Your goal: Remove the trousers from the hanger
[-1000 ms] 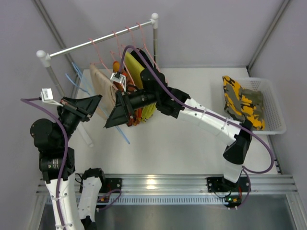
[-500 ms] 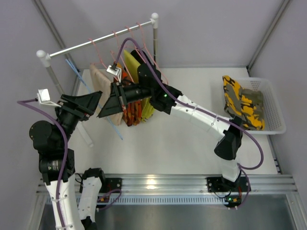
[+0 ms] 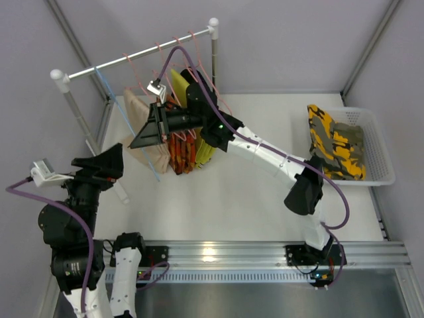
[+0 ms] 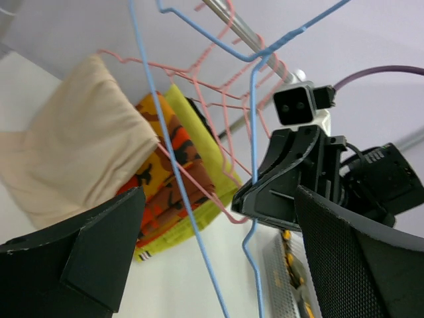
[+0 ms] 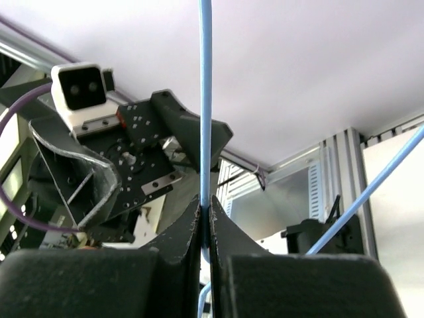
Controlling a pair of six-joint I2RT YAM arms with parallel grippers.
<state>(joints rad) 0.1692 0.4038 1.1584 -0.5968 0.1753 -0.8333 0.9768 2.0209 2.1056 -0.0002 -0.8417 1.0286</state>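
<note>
Blue hanger point(image 5: 205, 99) — pinched by right gripper point(image 5: 205, 203) | left gripper point(image 4: 218, 192) agape

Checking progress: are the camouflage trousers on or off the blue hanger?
Off. The trousers lie folded in the basket; the hanger is bare wire, pinched between the right fingers.

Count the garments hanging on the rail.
4: a beige garment at the left end, an orange-red patterned garment next to it, then a yellow-green garment and a black one. The right arm may hide more.
</note>
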